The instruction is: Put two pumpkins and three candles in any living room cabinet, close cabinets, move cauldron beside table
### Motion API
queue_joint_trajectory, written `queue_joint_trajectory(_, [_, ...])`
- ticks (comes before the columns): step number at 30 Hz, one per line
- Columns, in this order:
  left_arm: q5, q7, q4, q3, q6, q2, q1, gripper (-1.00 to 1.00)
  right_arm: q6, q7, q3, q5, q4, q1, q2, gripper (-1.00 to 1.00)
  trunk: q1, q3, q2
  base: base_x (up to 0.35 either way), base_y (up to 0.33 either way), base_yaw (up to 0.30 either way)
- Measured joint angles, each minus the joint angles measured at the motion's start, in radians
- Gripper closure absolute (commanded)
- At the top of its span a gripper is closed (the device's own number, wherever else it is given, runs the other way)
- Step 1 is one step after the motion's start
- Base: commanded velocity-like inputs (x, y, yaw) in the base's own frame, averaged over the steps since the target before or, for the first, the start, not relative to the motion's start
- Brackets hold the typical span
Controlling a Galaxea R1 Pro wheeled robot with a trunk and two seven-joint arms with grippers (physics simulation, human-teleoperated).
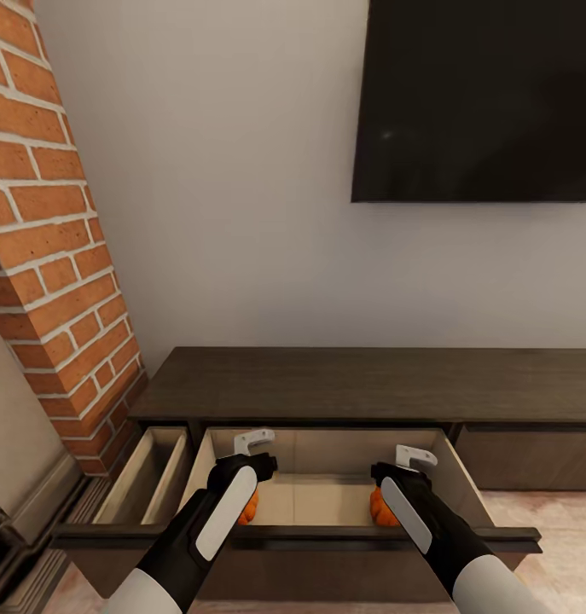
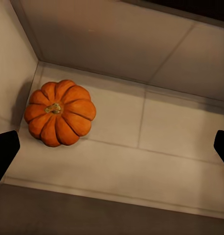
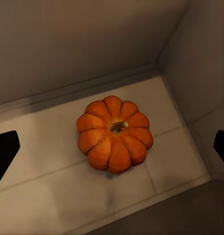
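closest to the camera, two black and white robot arms reach forward and down over the front edge of an open drawer. the left gripper (image 1: 257, 452) hangs above the left side of the drawer with its fingers spread wide and nothing between them. the right gripper (image 1: 412, 465) hangs above the right side, also spread wide and empty.

below them, the wide middle drawer (image 1: 327, 499) of a long, low dark brown cabinet (image 1: 369, 384) is pulled out, showing its pale beige floor. one orange pumpkin (image 2: 60, 113) sits on that floor close to the left wall, under the left gripper, released and resting on its own. the second pumpkin (image 3: 115, 133) sits toward the right end of the same drawer, under the right gripper, also released. the two are well apart.

to the left, a narrower drawer (image 1: 147, 477) also stands open, between the middle drawer and a red brick column (image 1: 54, 256). beyond the cabinet top is a pale wall with a dark television (image 1: 480, 98) mounted at upper right.

judging from this, both pumpkins are already placed inside the cabinet. no candles lie on the visible parts of the drawer floor, so the three candles look yet to be stored. both open drawers need closing, and the cauldron needs setting beside a table.
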Motion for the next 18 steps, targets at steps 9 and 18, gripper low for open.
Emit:
queue_joint_trajectory(9, [0.000,0.000,0.000,0.000,0.004,-0.001,0.000,-1.00,0.005,0.000,0.000,0.000,0.000,0.000,0.000,-1.00,-0.035,0.028,0.063,0.000,0.000,0.000])
queue_joint_trajectory(18, [0.000,0.000,0.000,0.000,0.005,-0.001,0.000,-1.00,0.006,0.000,0.000,0.000,0.000,0.000,-0.001,-1.00,-0.069,0.056,0.126,-0.001,0.000,0.000])
